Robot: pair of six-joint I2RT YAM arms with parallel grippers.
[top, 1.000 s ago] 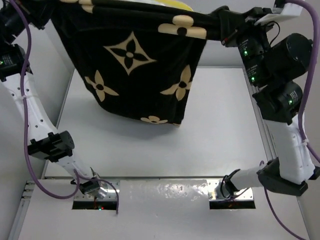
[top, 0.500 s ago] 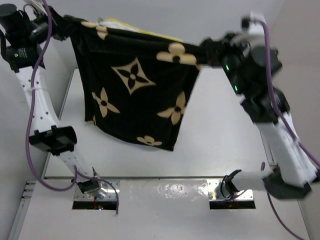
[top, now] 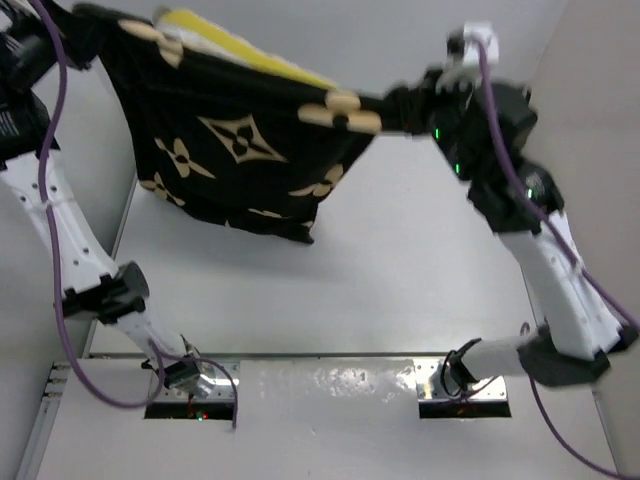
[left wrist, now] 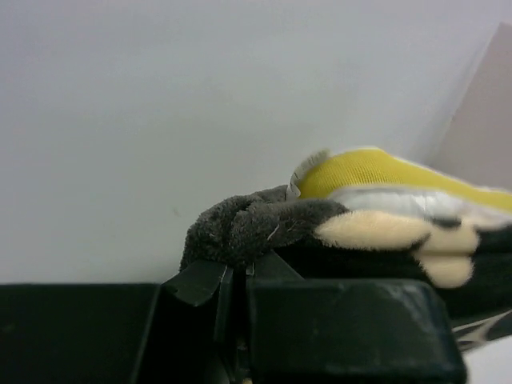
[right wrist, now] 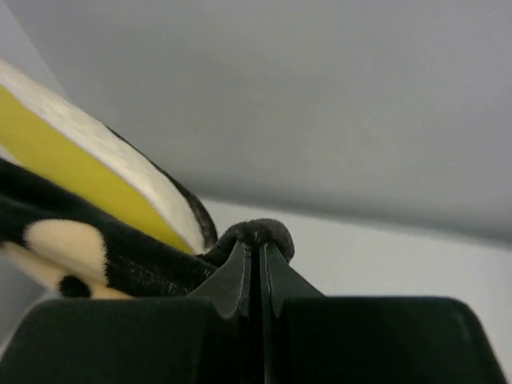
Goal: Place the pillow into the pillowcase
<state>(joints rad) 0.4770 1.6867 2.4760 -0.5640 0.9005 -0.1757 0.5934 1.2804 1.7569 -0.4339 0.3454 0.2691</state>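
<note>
Currently: pillow [top: 235, 48] sits mostly inside the pillowcase [top: 240, 150]. Only a yellow-green and cream edge shows above the mouth.

- Position: the bundle hangs mouth-up over the worktop [top: 400, 270], toward 11 o'clock in the overhead view. The closed end sags low; whether it touches the worktop cannot be told.
- Left pincer [left wrist: 236, 276]: pressed together on a bunched corner of the plush hem at 10 o'clock.
- Right pincer [right wrist: 258, 256]: pinching the opposite hem corner, toward 1 o'clock. A small roll of black pile sits between the tips.
- Handling (judgement): the case is limp and drapes freely, and its plush probably drags on the pillow cover. The pillow looks bulky but light and springy, and it keeps its contour.
- Hold points (judgement): the two mouth corners of the hem suit best. Gripping the pillow itself would hinder seating.
</note>
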